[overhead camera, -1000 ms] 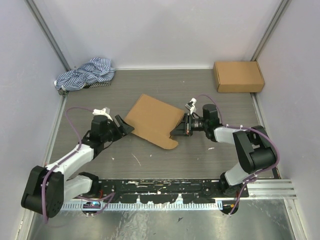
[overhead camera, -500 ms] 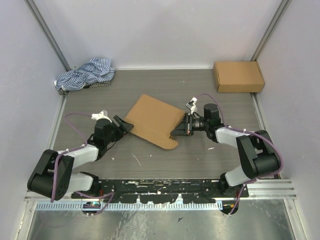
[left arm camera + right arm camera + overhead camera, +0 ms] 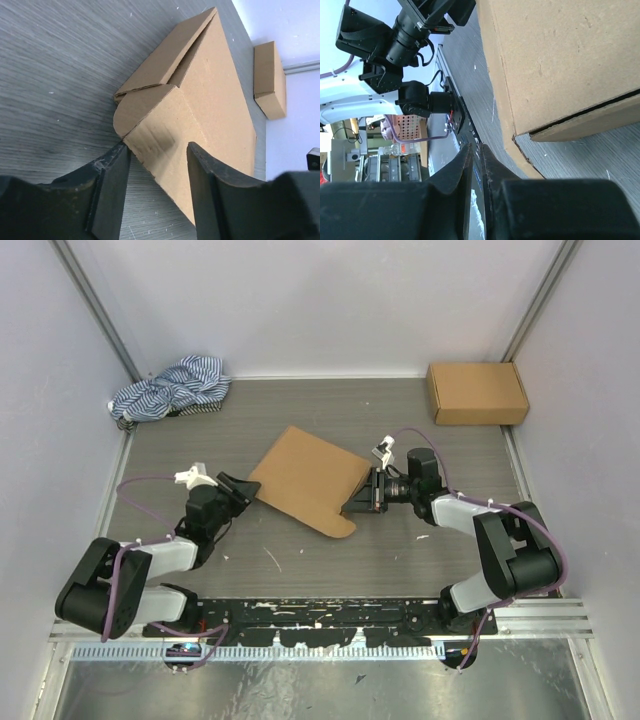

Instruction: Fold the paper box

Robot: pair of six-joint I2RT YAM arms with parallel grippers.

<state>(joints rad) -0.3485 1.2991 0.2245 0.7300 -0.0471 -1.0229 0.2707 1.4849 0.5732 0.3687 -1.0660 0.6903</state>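
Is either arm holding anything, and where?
Nothing looks gripped. The left gripper stands open at the rounded flap corner of the paper box; the right gripper is shut beside its edge.

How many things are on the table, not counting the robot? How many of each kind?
Brown cardboard boxes: 2, the paper box and the second box
Striped cloth: 1
Total: 3

the paper box lies in the middle of the table, plain brown cardboard, standing up as a box, skewed, rounded flap toward the near edge.
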